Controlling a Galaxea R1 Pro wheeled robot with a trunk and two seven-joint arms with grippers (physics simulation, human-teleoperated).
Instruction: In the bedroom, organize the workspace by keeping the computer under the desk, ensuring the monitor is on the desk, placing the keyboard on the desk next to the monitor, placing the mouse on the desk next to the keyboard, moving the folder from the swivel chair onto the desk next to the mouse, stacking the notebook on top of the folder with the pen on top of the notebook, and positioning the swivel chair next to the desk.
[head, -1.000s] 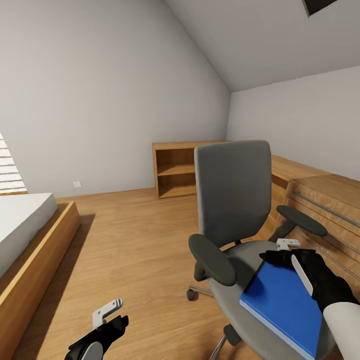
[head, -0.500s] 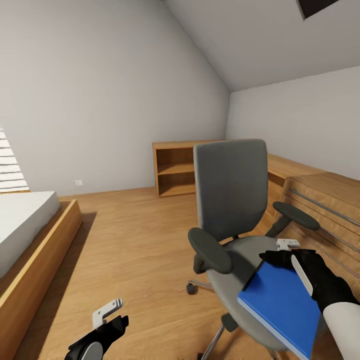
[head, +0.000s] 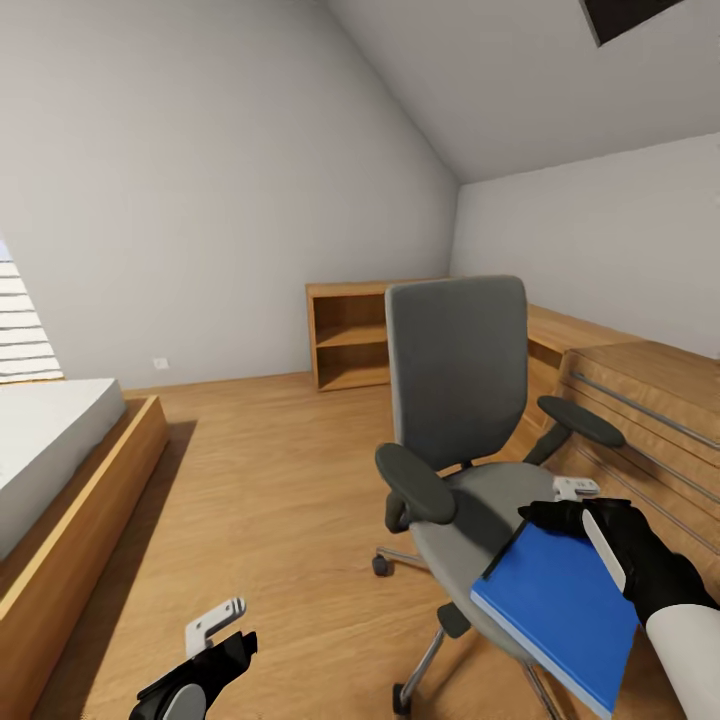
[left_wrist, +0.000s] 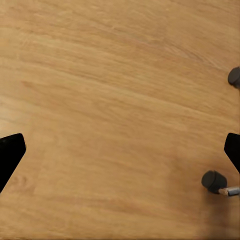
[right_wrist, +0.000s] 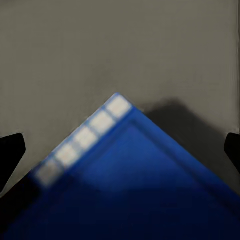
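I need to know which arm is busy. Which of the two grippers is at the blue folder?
The right gripper, at the folder's far corner above the swivel chair seat. The left gripper hangs open over bare wood floor, nothing between its fingers.

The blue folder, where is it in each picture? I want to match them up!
Head view: the folder sits low on the right, held over the swivel chair's grey seat in the right gripper.
Left wrist view: wooden floor and two chair casters.
Right wrist view: its corner pokes in over the grey seat.
Shared landmark: the swivel chair.
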